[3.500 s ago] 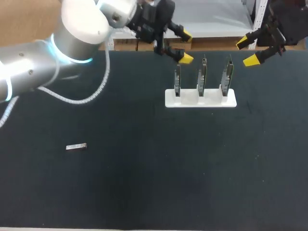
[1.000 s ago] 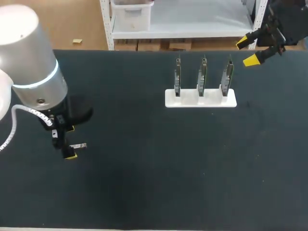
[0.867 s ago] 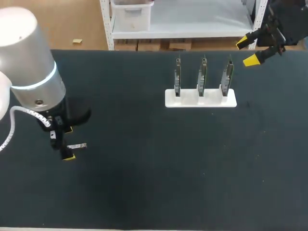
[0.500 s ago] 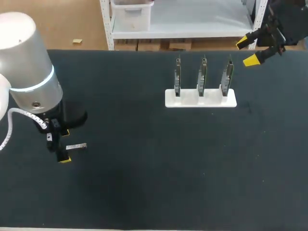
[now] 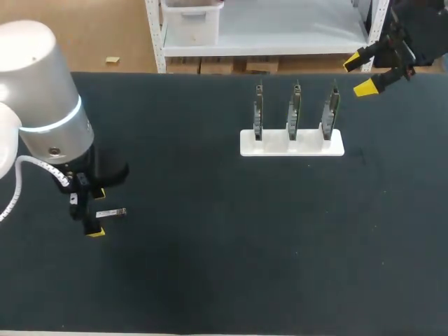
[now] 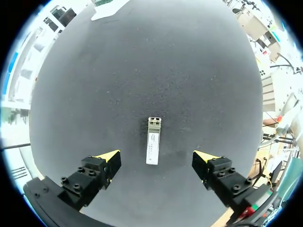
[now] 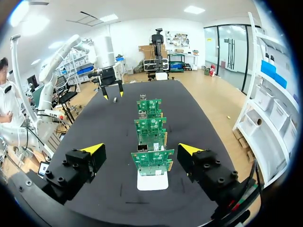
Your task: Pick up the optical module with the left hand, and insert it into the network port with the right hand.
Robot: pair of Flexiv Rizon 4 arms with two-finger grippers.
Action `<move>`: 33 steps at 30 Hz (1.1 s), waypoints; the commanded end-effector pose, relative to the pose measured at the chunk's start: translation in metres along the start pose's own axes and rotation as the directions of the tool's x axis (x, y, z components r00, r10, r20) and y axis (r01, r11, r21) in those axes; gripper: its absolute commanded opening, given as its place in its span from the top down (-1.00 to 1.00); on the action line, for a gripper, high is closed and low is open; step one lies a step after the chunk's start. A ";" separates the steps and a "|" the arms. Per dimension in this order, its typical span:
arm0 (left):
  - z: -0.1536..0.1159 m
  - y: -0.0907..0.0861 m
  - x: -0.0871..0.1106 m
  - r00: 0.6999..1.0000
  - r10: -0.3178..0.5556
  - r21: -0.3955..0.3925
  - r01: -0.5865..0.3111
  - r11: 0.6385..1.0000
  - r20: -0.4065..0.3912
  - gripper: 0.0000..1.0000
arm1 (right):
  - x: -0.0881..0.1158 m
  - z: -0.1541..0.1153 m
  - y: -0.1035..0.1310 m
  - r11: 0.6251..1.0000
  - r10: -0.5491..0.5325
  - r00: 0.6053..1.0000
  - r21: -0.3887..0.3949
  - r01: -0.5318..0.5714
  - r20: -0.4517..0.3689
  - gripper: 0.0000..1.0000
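The optical module (image 5: 112,212), a small silver bar, lies flat on the dark mat at the left. My left gripper (image 5: 96,211) points down over its left end, open, one yellow tip on either side. In the left wrist view the module (image 6: 153,146) lies lengthwise midway between the fingers of the left gripper (image 6: 156,157), touching neither. My right gripper (image 5: 359,74) hangs open at the back right, just behind the rack. The right wrist view has the right gripper (image 7: 141,149) open above the nearest green port board (image 7: 152,161).
A white stand (image 5: 292,143) at the back middle holds three upright green boards (image 5: 295,108) in a row. The same white stand (image 7: 152,180) shows under the right gripper. Dark mat stretches between the module and the stand.
My left arm came from beside the stand at the back to over the module, then edged slightly left and a touch back to the right. The module and the right arm have not moved.
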State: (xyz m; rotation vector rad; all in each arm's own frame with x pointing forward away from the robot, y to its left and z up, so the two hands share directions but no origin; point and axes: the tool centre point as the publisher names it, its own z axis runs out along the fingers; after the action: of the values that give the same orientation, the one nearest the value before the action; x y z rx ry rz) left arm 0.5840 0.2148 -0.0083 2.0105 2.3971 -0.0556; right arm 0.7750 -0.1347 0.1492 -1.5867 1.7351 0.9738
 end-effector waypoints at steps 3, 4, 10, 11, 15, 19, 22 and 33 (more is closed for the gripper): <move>0.005 0.006 0.000 1.000 0.011 0.017 -0.011 1.000 -0.004 -1.00 | 0.000 0.000 0.002 1.000 0.000 1.000 0.004 0.000 -0.001 -1.00; 0.005 0.006 -0.001 1.000 0.019 0.018 -0.019 1.000 -0.007 -1.00 | 0.000 0.000 0.002 1.000 0.000 1.000 0.004 0.000 -0.001 -1.00; 0.009 0.007 -0.003 0.999 0.042 0.027 -0.041 0.999 -0.018 -1.00 | 0.000 0.000 0.002 1.000 0.000 1.000 0.004 0.000 -0.001 -1.00; 0.009 0.007 -0.003 0.999 0.043 0.028 -0.042 0.999 -0.018 -0.97 | 0.000 0.000 0.002 1.000 0.000 1.000 0.004 0.000 -0.001 -1.00; 0.011 0.006 -0.003 0.999 0.049 0.033 -0.048 0.998 -0.020 0.25 | 0.000 0.000 0.002 1.000 0.000 1.000 0.004 0.000 -0.001 -1.00; 0.013 0.005 -0.003 0.998 0.052 0.035 -0.052 0.998 -0.020 1.00 | 0.000 0.000 0.002 1.000 0.000 1.000 0.004 0.000 -0.001 -1.00; 0.014 0.005 -0.003 0.999 0.049 0.037 -0.049 0.998 -0.019 1.00 | 0.000 0.000 0.002 1.000 0.000 1.000 0.004 0.000 -0.001 -1.00; 0.014 0.008 -0.001 0.998 0.051 0.033 -0.050 0.998 -0.033 1.00 | 0.000 0.000 0.002 1.000 0.000 1.000 0.004 0.000 -0.001 -1.00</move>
State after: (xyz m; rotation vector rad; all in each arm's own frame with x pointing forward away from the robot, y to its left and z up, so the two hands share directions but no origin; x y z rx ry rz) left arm 0.5885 0.2147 -0.0189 2.0992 2.3768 -0.0635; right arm 0.7750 -0.1347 0.1491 -1.5867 1.7351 0.9738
